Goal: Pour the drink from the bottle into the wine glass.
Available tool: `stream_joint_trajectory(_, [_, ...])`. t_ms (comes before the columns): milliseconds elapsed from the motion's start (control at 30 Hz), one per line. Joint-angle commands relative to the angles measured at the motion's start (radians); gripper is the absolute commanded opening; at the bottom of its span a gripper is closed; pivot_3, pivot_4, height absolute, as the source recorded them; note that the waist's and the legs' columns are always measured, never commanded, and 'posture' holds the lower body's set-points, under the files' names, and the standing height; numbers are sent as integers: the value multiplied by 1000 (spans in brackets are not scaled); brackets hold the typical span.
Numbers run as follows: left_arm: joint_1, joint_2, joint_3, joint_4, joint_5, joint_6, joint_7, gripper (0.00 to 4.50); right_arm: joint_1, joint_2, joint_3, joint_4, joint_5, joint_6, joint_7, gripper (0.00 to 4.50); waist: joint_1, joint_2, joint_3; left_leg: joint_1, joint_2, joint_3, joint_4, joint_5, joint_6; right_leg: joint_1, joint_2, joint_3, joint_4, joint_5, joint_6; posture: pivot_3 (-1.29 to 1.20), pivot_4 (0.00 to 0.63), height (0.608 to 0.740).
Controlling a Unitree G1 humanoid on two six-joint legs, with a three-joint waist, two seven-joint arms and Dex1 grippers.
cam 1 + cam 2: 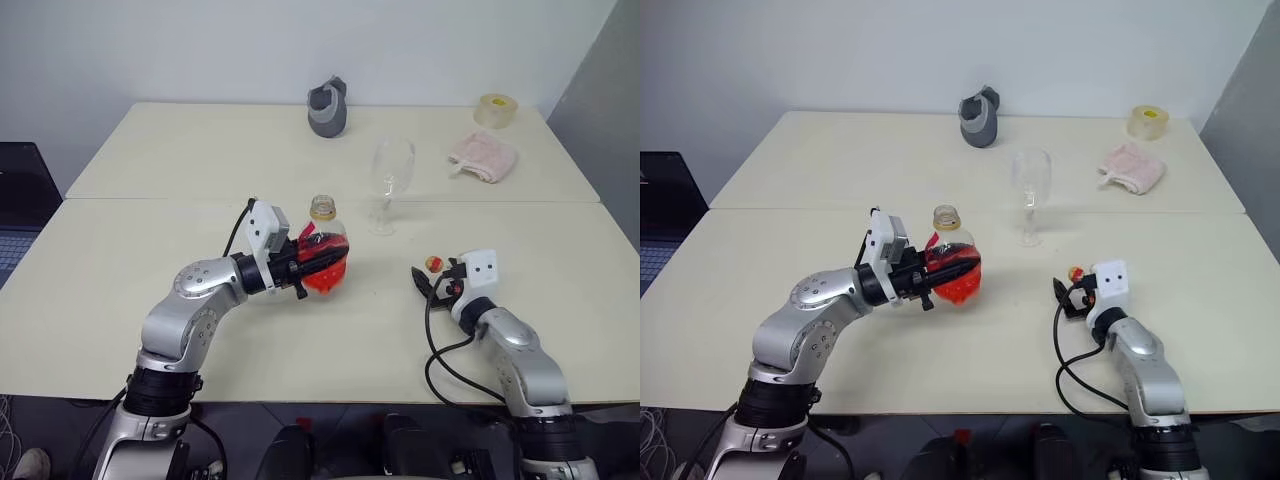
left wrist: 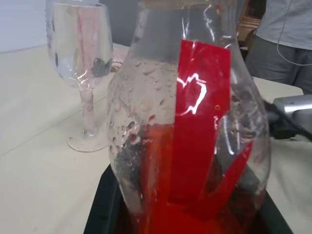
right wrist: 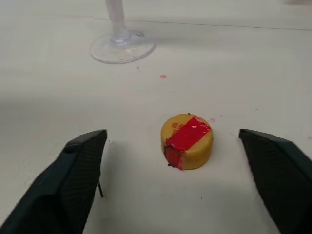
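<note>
Bottle [image 1: 325, 250] sits upright in the left gripper [image 1: 318, 262], whose black fingers [image 1: 322, 270] are clamped around its bulbous base, holding it above the near table [image 1: 120, 300] a little left of centre. Its neck is uncapped, and the red drink [image 1: 325, 278] fills the lower part of the bottle, up beside the lower half of the red label [image 2: 197, 122]. Droplets cling to the inside of the clear plastic.

Nearer the front edge on the right, the right gripper [image 3: 180, 180] rests low over the tabletop with its two fingers [image 3: 73, 175] spread wide apart and holding nothing. The yellow-and-red cap [image 3: 187, 140] stands on the table between and just beyond the fingertips, touching neither of them.

Beyond the bottle and slightly to its right stands the wine glass [image 1: 390, 185], upright on its round foot near the seam between the two tables, apart from the bottle; its bowl looks empty. On the far table lie a grey cup-like object [image 1: 328, 108], a folded pink cloth [image 1: 483, 156] and a roll of tape [image 1: 495, 110]. In the left wrist view, a person [image 2: 285, 39] stands behind the table.
</note>
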Motion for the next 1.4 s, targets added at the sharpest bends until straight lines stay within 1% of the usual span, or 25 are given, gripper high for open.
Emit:
stream_joint_trajectory(33, [5, 4, 45, -49, -21, -7, 32, 1344, 8, -54, -32, -180, 95, 64, 74, 4464, 0, 0, 0, 0, 0, -1, 0, 0, 0, 0, 0, 0, 0, 0, 0, 0, 150, 740])
stream_joint_trajectory(167, [9, -5, 91, -25, -16, -6, 106, 1344, 0, -148, -43, -314, 218, 113, 199, 4464, 0, 0, 0, 0, 0, -2, 0, -1, 1, 0, 0, -1, 0, 0, 0, 0, 150, 740])
stream_joint_trajectory(300, [17, -16, 121, 18, 38, -40, 193, 1344, -33, -213, -4, -367, 341, 131, 352, 4464, 0, 0, 0, 0, 0, -2, 0, -1, 1, 0, 0, -1, 0, 0, 0, 0, 150, 740])
stream_joint_trajectory(367, [9, -24, 136, 53, 67, -58, 242, 1344, -69, -222, 32, -359, 351, 119, 396, 4464, 0, 0, 0, 0, 0, -2, 0, -1, 2, 1, 0, -2, 0, 0, 0, 0, 150, 740])
stream_joint_trajectory(433, [-34, -33, 187, 148, 102, -92, 330, 1344, -143, -206, 93, -312, 326, 90, 430, 4464, 0, 0, 0, 0, 0, -2, 0, -1, 2, 1, 0, -1, 0, 0, 0, 0, 150, 740])
stream_joint_trajectory(533, [-85, -24, 231, 262, 143, -148, 400, 1344, -207, -186, 141, -258, 305, 62, 454, 4464, 1, -1, 0, 1, 0, -2, 1, -1, 1, 0, 1, -2, 0, 0, 0, 0, 150, 740])
stream_joint_trajectory(600, [-138, -3, 276, 380, 176, -216, 456, 1344, -255, -157, 172, -203, 285, 31, 466, 4464, 4, -1, 0, 0, 0, -3, 0, 0, 0, 0, 1, -3, -1, 0, 0, 0, 150, 740])
stream_joint_trajectory(700, [-191, 14, 310, 521, 207, -299, 495, 1344, -298, -123, 198, -145, 259, -3, 475, 4464, 4, -2, 0, -1, 0, -4, 1, 1, -2, -1, 0, -3, -1, 0, 0, 0, 150, 740])
stream_joint_trajectory(800, [-231, 11, 322, 636, 224, -369, 501, 1344, -320, -105, 210, -111, 242, -24, 483, 4464, 6, -2, 0, -2, -2, -5, 1, 1, -2, -1, -2, -3, -1, 0, 0, 0, 150, 740])
stream_joint_trajectory(967, [-278, -18, 328, 750, 213, -456, 480, 1344, -330, -97, 219, -96, 234, -32, 495, 4464, 7, -2, 0, -2, -2, -6, 1, 1, -2, -1, -3, -3, -1, 0, 0, 0, 150, 740])
stream_joint_trajectory(1267, [-350, -12, 315, 979, 264, -629, 478, 1344, -333, -101, 218, -87, 230, -31, 490, 4464, 3, -3, 0, -2, -2, -6, 1, 1, -2, -2, -2, -3, 0, 0, 0, 0, 150, 740])
stream_joint_trajectory(1400, [-357, -9, 302, 1037, 296, -691, 481, 2463, -333, -96, 216, -81, 223, -34, 485, 4500, 3, -3, 0, -2, -2, -6, 1, 1, -2, -2, -2, -3, 0, 0, 0, 0, 150, 740])
